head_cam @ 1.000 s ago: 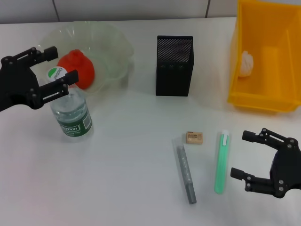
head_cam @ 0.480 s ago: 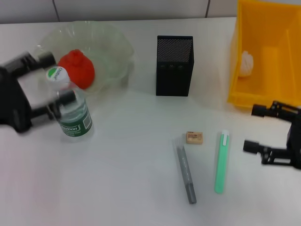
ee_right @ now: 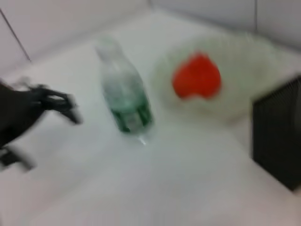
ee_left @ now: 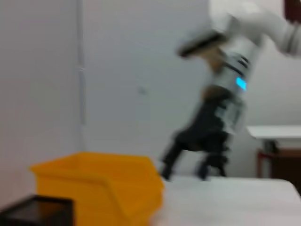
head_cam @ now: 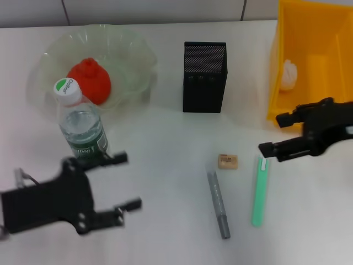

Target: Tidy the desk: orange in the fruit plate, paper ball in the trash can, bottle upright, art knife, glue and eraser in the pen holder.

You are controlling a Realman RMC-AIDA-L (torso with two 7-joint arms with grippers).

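The right gripper (head_cam: 273, 134) is hovering with its fingers spread wide and nothing between them, just above the capped end of the green art knife (head_cam: 259, 190) and in front of the pen holder's right side. The left gripper (head_cam: 122, 182) is also gaping open and holding nothing, low and well to the left of the pen holder (head_cam: 204, 77), just in front of the bottle (head_cam: 80, 124).

The bottle is standing upright, left of the pen holder and just in front of the fruit plate (head_cam: 132, 49). The orange (head_cam: 91, 79) is sitting inside the fruit plate, left of the pen holder. The eraser (head_cam: 228, 161) is lying in front of the pen holder, with the grey glue stick (head_cam: 218, 203) just nearer than it and the art knife beside them to the right. The paper ball (head_cam: 288, 74) is resting inside the trash can (head_cam: 325, 66), right of the pen holder.
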